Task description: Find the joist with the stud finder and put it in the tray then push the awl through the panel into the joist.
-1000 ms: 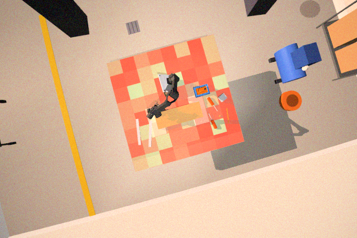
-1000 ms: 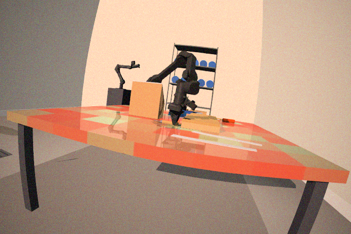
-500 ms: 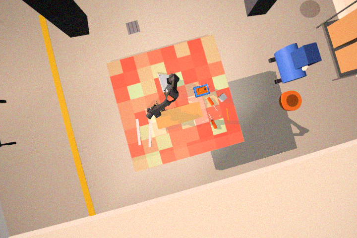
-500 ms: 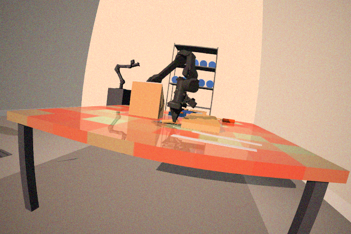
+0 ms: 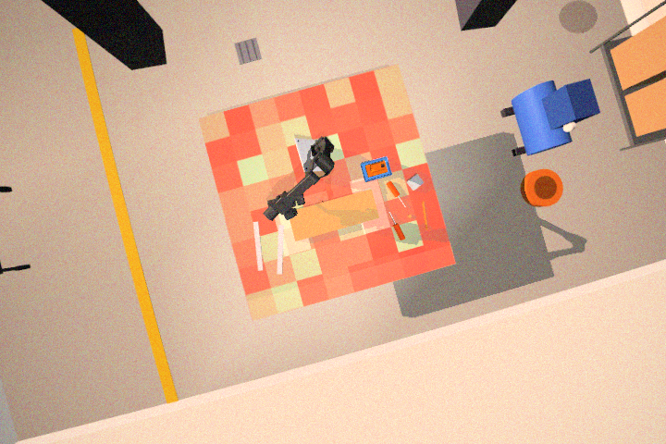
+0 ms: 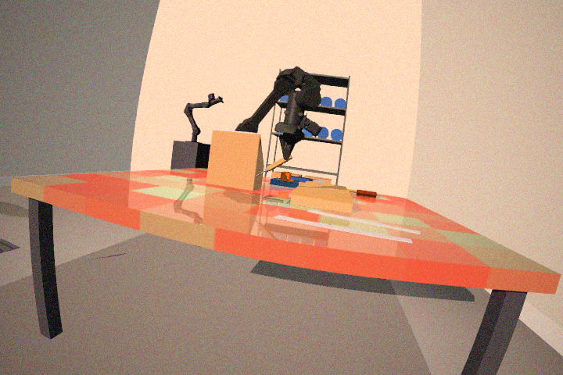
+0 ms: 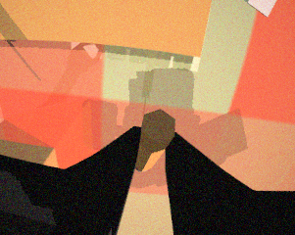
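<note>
Hand (image 7: pixel 155 132): closed nearly all the way, pinching the awl (image 7: pixel 154 140) by its handle end. It holds, raised off the worktop (image 6: pixel 379 260).

Awl, wrist view: only the blunt brown butt shows between the fingers; shaft and tip hidden below. Exterior view: the awl hangs from the hand on a slant, tip pointing down and away to one side, clearly not vertical.

Handling judgement: light, rigid tool; smooth slim handle; likely to pivot in a two-finger pinch. The grip sits at the very end, so side load at the tip would lever it round. A hold lower on the handle, shaft in line with the fingers, would suit a straight push better. Tip needs righting before any contact, since only one hole is allowed.

Below and just beyond the hand: panel (image 5: pixel 334 215), flat, no hole visible at this resolution.

Further out: tray (image 5: pixel 363 173), blue, with the stud finder (image 5: pixel 376 168) lying in it. That step looks done.

Beyond the panel: two screwdrivers (image 5: pixel 397 226), orange-handled, not wanted.
</note>
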You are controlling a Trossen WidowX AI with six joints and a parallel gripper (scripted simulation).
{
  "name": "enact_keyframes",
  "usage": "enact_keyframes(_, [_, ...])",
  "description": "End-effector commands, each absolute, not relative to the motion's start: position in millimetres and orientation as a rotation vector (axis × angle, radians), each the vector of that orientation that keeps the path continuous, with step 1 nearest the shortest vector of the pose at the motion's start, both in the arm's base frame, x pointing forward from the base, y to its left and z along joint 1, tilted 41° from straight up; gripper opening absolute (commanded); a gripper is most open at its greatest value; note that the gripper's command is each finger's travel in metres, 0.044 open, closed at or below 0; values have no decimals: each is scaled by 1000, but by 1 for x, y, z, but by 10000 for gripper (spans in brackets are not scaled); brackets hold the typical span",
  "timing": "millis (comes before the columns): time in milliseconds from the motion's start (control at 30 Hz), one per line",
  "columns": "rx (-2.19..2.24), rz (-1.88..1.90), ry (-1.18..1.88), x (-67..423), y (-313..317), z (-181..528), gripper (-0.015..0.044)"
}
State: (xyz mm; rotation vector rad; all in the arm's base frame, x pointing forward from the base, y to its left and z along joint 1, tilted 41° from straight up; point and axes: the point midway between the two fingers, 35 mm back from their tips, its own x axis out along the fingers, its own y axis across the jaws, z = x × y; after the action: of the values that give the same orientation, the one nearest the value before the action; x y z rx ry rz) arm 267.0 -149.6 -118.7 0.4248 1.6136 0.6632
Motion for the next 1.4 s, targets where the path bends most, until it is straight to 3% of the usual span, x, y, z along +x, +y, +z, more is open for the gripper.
enact_keyframes(0, [427, 640, 1606, 265, -153, -118, 0])
enact_keyframes(1367, [608, -127, 1018, 217, -224, -104, 0])
